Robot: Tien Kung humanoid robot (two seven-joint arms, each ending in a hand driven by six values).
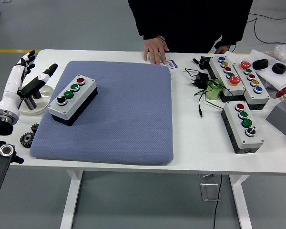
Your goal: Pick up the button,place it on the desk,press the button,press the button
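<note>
A grey button box [72, 99] with a black base lies on the left part of a blue pad [119, 112]. It carries a red, two green and a black button in a row. My left hand [32, 71], white with dark fingertips, hovers over the table's left edge, just left of the box and apart from it. Its fingers are spread and hold nothing. My right hand is out of view. A person stands at the far side with one hand [156, 50] flat on the table by the pad's far edge.
Three more button boxes [242, 125] [227, 71] [251, 78] lie at the right, with a power adapter and cable [199, 82] and a green object [213, 89]. A white round disc [38, 99] and small gears [27, 138] sit under my left hand. Black parts [279, 68] lie far right.
</note>
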